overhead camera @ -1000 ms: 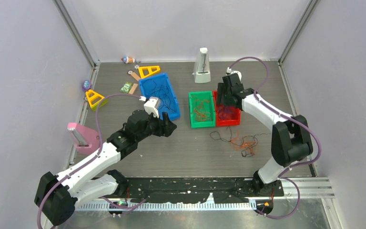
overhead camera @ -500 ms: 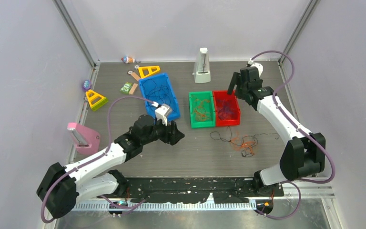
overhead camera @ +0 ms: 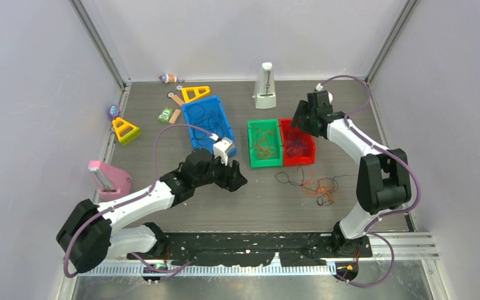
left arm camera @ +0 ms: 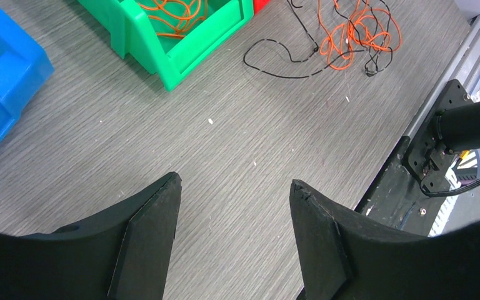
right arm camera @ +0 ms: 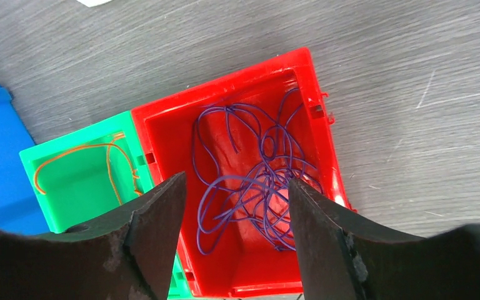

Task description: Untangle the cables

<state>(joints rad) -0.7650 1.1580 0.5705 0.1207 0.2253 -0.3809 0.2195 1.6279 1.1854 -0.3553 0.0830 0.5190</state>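
On bench (overhead camera: 262, 203), 4 o'clock: orange-black tangle (overhead camera: 319, 186) left to separate. Sorted: purple cables (right arm camera: 256, 187) in red bin (right arm camera: 169, 150), orange cables (left arm camera: 169, 9) in green bin (left arm camera: 181, 55). Wide, empty: left jaws, right jaws.

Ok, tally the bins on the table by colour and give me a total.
Blue bin: 1
Green bin: 1
Red bin: 1
Total: 3
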